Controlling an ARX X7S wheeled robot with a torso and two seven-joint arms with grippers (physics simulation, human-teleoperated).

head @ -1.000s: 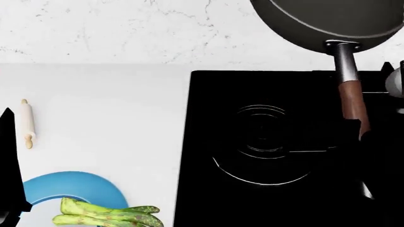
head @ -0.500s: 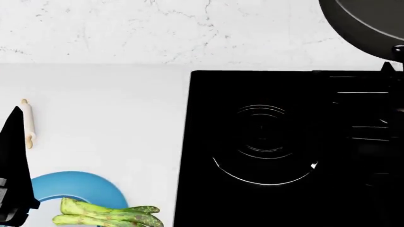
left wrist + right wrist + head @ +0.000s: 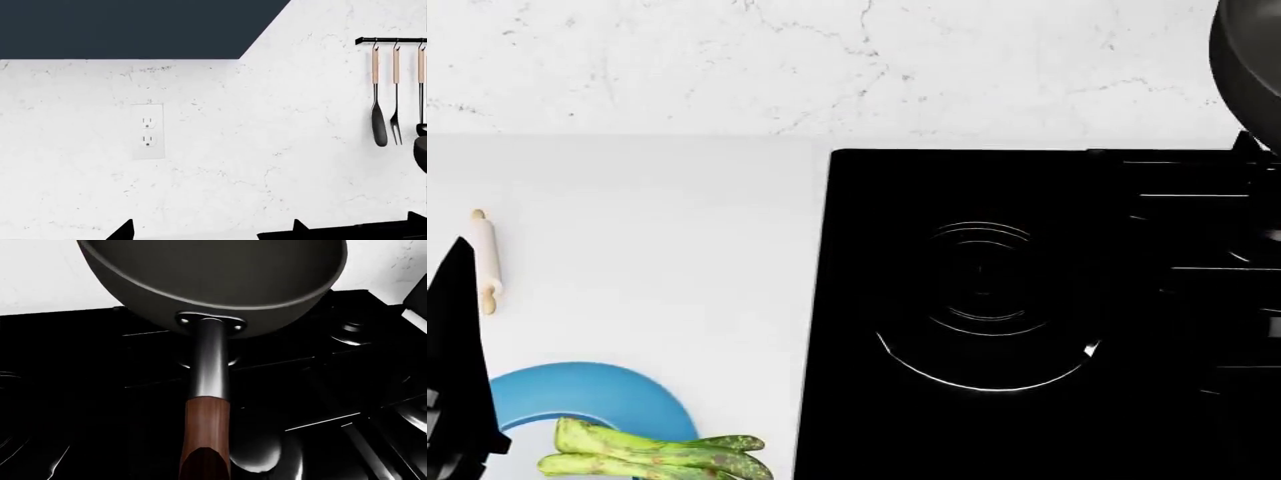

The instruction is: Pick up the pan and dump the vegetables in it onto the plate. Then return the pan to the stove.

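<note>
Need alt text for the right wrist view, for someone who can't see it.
A dark-grey pan, seen from behind its steel neck and reddish-brown wooden handle, is held above the glossy black stove. Grates and burners show beneath it, and a white wall behind.

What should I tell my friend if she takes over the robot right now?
Right gripper: not itself visible, but the pan is in the air with its wooden handle running toward the right wrist camera, so that arm seems to carry it.
Left gripper: its fingertips barely show, so open or shut is unclear; it holds nothing visible.
The pan hangs above the stove, at the head view's far right edge.
The vegetables lie on the plate, so dumping is done.
Left: lower the pan onto a burner and let go.
</note>
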